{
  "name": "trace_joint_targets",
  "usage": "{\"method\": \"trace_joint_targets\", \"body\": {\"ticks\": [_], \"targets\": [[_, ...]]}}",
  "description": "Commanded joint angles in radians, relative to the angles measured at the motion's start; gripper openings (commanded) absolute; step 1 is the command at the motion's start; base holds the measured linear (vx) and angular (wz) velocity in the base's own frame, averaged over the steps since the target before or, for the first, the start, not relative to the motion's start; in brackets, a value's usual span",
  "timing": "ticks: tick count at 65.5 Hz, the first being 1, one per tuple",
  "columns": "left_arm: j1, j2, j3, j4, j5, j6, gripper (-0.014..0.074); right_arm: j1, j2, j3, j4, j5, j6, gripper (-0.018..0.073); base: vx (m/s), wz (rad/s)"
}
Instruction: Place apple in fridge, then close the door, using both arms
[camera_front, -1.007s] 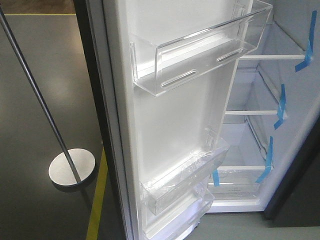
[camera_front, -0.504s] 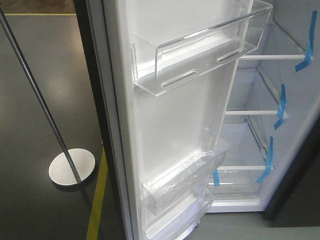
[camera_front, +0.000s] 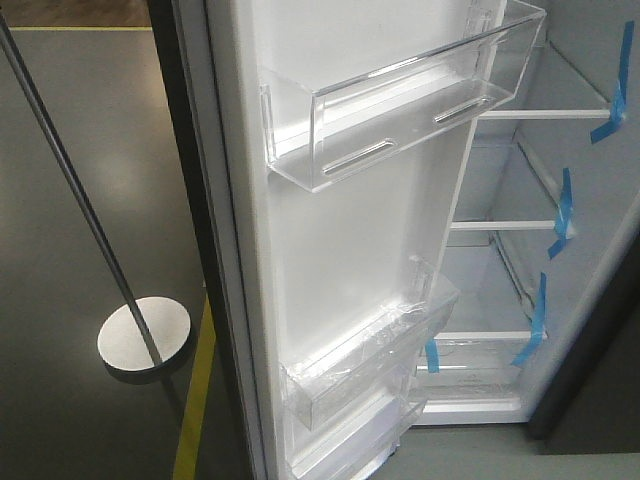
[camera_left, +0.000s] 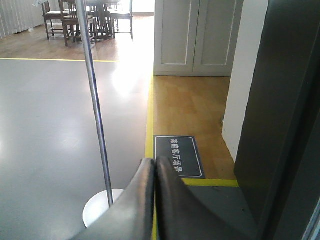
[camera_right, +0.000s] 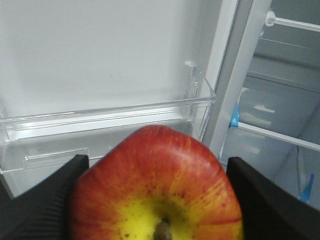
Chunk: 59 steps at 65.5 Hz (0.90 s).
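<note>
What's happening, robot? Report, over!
Right claw shut on apple. Left claw shut, empty. Door open, clear door bin just ahead of apple. Nothing seen blocking.

Glossy grey floor (camera_left: 50, 130) covered left side, bright glare across it. Yellow line (camera_left: 150, 115) ran along its edge, with wooden floor (camera_left: 195, 105) beyond. Dark floor sign (camera_left: 178, 156) with white characters lay beside line. Slim metal pole (camera_left: 94, 100) stood on round white base (camera_front: 143, 335). White cabinet doors (camera_left: 195, 35) closed off back. Wooden chairs (camera_left: 70, 20) stood far left, pale curtains (camera_left: 15, 17) beside them.
</note>
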Motion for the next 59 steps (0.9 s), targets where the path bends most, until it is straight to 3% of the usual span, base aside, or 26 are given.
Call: {"method": "trace_joint_targets", "body": {"ticks": [1,29,39,51,59], "targets": [[-0.007,-0.014,-0.017,-0.009,-0.071,-0.008,-0.0006,-0.004,-0.009,-0.030,0.021,-0.081,-0.005,0.0077,0.00,0.00],[-0.007,-0.014,-0.017,-0.009,-0.071,-0.008,-0.0006,-0.004,-0.008,-0.030,0.021,-0.082,-0.005,0.0077,0.00,0.00],[-0.007,-0.014,-0.017,-0.009,-0.071,-0.008,-0.0006,-0.004,-0.008,-0.030,0.032,-0.140,-0.005,0.0077,0.00,0.00],[-0.007,-0.014,-0.017,-0.009,-0.071,-0.008,-0.0006,-0.004,0.012,-0.031,0.177,-0.351,-0.071,0.0077,0.00,0.00],[-0.007,-0.014,-0.017,-0.009,-0.071,-0.008,-0.0006,-0.004,0.107,-0.090,0.366,-0.367,-0.262,0.0077,0.00,0.00]]}}
